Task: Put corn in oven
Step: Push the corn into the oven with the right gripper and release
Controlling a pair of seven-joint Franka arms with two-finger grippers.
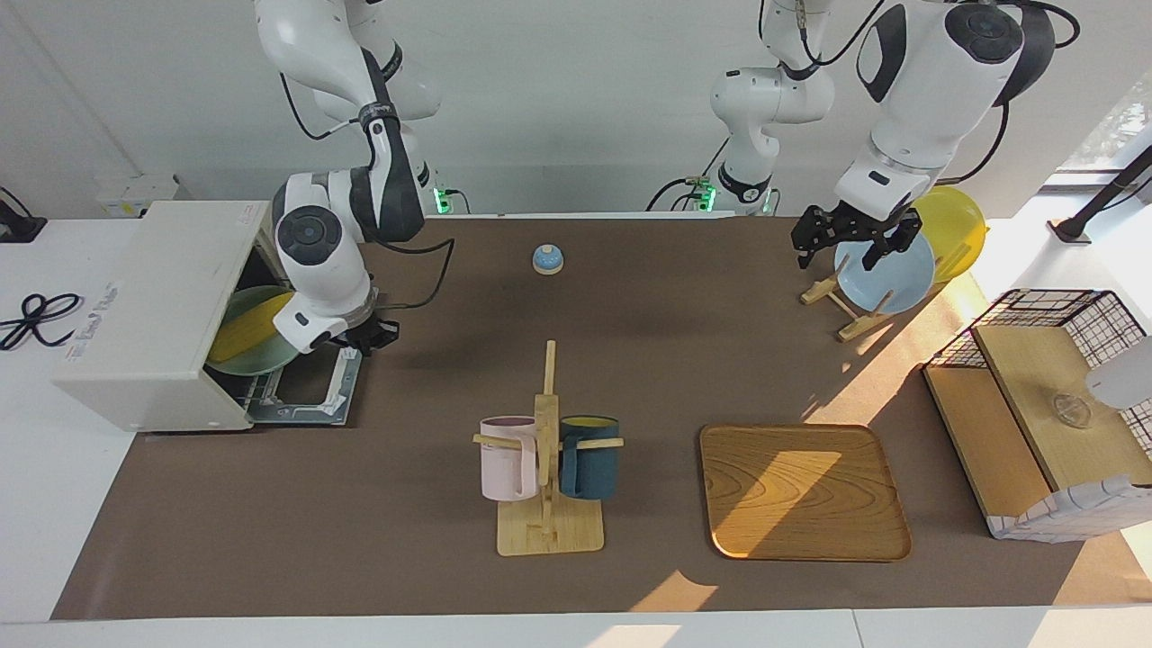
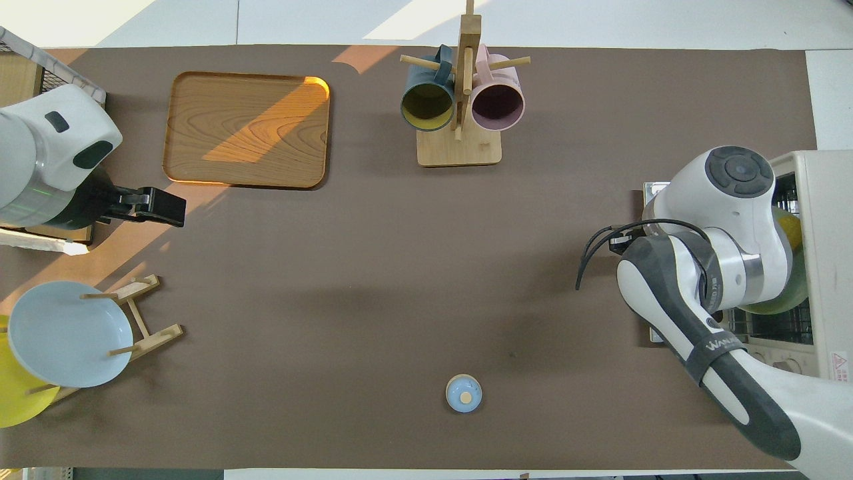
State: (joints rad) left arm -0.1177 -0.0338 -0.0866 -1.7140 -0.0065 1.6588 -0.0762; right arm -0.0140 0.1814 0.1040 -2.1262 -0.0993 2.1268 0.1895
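Facing view: white oven (image 1: 153, 315) at nine o'clock, door dropped flat; inside, yellow corn (image 1: 245, 329) lying on a green plate (image 1: 256, 355). Right end effector (image 1: 367, 335) sits low at the oven mouth just beside the plate, over the open door; cannot tell how its fingers stand. Left end effector (image 1: 850, 236) at two o'clock, raised over the blue plate (image 1: 886, 270) in the plate rack (image 1: 846, 306), fingers spread and holding nothing. Yellow plate (image 1: 958, 229) stands beside the blue one. Overhead view: right arm covers the oven (image 2: 823, 253) opening at three o'clock, so only slivers of corn and plate show; its end effector is hidden. Left end effector (image 2: 156, 205) at nine o'clock. Brown worktop (image 1: 405, 504) carries mug rack (image 1: 547, 486) with pink mug (image 1: 507, 457) and dark blue mug (image 1: 591, 457), wooden tray (image 1: 801, 490), small blue bell (image 1: 547, 259), wire basket (image 1: 1053, 405). White tabletop at twelve.
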